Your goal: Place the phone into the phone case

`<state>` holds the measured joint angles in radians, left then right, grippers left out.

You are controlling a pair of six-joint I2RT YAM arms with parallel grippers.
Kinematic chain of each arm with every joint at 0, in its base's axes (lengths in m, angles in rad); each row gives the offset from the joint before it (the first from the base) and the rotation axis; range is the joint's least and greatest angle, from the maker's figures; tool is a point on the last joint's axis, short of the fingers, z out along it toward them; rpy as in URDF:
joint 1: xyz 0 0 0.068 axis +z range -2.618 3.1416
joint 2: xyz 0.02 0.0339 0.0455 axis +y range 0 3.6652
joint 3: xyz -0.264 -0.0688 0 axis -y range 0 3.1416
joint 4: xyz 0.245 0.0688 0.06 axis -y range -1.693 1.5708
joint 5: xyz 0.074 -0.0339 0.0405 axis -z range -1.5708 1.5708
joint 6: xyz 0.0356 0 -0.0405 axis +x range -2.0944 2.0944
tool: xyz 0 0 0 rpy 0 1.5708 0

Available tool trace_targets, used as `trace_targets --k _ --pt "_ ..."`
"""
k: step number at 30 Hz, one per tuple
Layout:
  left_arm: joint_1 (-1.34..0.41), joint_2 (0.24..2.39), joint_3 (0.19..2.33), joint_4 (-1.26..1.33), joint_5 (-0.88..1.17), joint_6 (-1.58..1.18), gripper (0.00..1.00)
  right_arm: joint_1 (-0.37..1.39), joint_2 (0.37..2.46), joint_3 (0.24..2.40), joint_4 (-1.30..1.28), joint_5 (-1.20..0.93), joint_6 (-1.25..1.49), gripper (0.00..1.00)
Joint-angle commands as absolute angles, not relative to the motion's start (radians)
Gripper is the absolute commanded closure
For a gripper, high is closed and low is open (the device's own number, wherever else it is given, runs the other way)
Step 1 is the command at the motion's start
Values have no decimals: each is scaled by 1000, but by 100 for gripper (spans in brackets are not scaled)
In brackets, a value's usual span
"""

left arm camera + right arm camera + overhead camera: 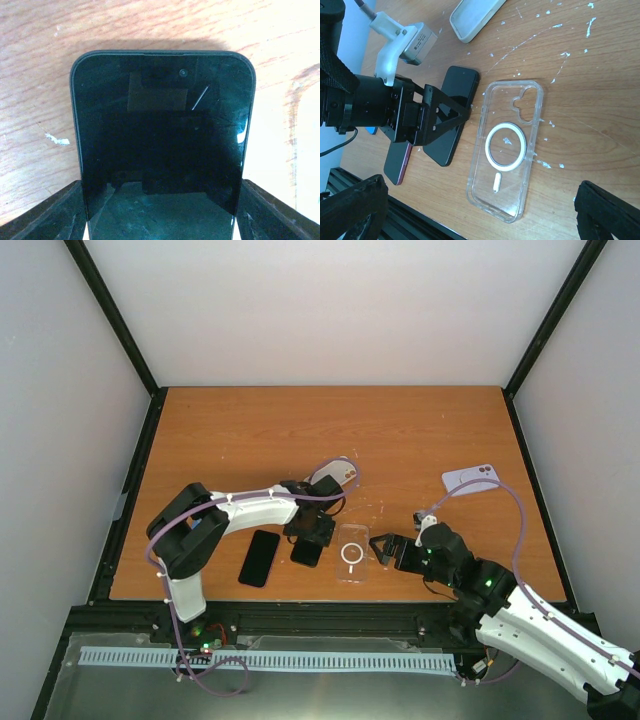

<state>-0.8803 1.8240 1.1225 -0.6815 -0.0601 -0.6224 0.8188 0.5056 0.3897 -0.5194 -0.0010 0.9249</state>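
A black phone (307,554) lies screen-up on the wooden table, and it fills the left wrist view (160,125). My left gripper (312,532) straddles it, with a finger against each long edge (161,200), shut on it. A clear phone case (352,552) with a white ring lies flat just right of the phone, open side up (507,150). My right gripper (395,550) is open and empty, just right of the case, and its fingers frame the case in the right wrist view (480,185). That view also shows the left gripper (420,120) over the phone (462,82).
A second dark phone (260,558) with a reddish edge lies left of the black one. A white case (333,475) lies behind the left gripper. A lavender case (470,478) lies at the right. The table's near edge is close below the clear case.
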Motion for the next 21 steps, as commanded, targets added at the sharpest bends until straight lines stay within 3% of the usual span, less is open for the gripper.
trace_targets --k 1,21 --pt "-892 1796 1125 -711 -24 -647 34 824 493 376 -506 -6 934 0" --pt "-894 1717 1113 -386 418 -815 41 824 472 356 -499 -23 942 0"
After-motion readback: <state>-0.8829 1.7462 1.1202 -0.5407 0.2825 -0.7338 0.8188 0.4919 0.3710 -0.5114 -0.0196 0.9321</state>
